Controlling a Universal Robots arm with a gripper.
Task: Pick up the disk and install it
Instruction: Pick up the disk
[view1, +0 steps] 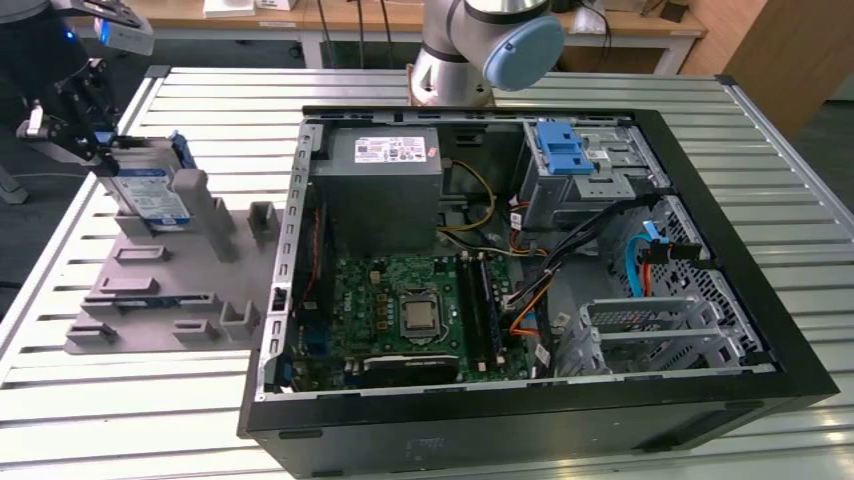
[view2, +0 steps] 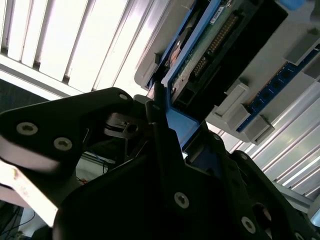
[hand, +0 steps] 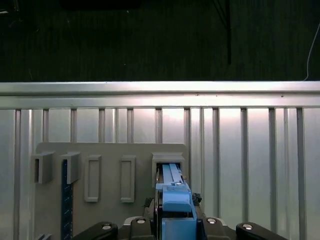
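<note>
The tool (hand: 172, 222) is clamped narrow on the blue-framed end of the disk (hand: 170, 176). The disk stands on edge, its long axis running from the tool into a slot of the grey holder block (hand: 107, 200) on the slatted desk (hand: 250, 150).

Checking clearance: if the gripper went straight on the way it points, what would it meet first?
The disk, standing in the grey holder, right at the gripper; they already touch.

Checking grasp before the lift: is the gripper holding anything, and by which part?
The gripper is shut on the disk, clamping one end of its blue carrier frame. The disk's other end sits in the grey holder block.
</note>
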